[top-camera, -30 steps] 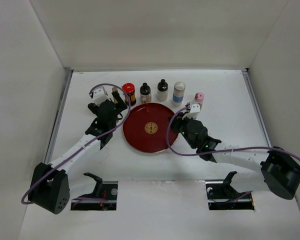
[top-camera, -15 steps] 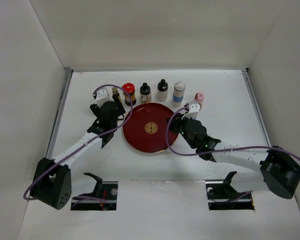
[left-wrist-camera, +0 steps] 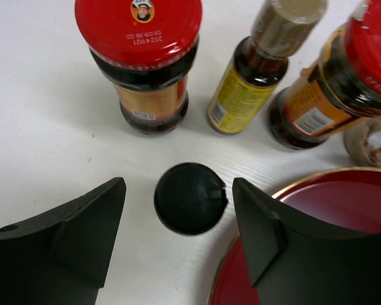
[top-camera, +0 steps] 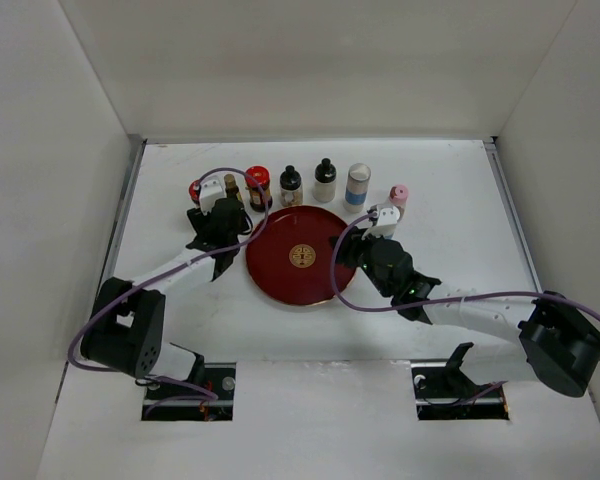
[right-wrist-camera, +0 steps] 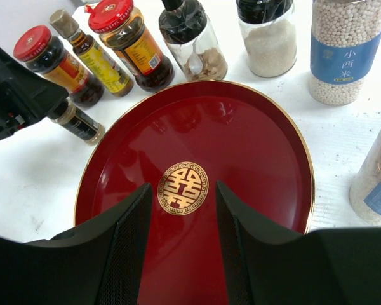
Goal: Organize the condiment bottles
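Observation:
The condiment bottles stand in a row behind the dark-red plate: a red-lidded jar, a yellow-labelled bottle, a second red-lidded jar, a black-capped bottle, a white-bodied bottle, a white-and-blue cylinder and a pink-capped bottle. My left gripper is open and straddles a small black-capped bottle by the plate's left rim; a gap shows on the left, and the right finger is almost on it. My right gripper hangs open over the plate's right edge, holding nothing.
White walls close in the table on the left, back and right. The plate's gold rim runs just under my left gripper's right finger. The small bottle stands close to that rim, with the row of jars right behind it.
My left gripper has moved down and narrowed its jaws round the small black-capped bottle. My right gripper's jaws have come apart above the plate.

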Available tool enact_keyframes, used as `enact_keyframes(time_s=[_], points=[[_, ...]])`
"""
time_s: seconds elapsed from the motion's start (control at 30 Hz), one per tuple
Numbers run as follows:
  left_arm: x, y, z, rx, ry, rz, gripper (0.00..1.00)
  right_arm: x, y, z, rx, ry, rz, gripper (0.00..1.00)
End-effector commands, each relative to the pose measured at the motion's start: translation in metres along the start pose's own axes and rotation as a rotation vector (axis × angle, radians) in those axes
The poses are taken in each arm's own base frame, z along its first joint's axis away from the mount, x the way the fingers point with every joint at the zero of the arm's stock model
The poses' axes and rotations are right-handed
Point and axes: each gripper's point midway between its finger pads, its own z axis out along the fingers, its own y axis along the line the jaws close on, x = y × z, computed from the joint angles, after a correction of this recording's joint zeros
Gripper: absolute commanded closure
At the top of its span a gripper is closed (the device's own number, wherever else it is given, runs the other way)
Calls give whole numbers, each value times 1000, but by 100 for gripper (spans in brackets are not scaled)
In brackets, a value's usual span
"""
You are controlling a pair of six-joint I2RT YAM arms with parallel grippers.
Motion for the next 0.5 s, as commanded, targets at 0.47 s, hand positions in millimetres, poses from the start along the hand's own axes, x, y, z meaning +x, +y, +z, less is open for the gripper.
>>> enact_keyframes(time_s=[0.47], points=[[-52,-24,-25,64,-156,-48,68,-20,15,4,-39,-44,17,53]])
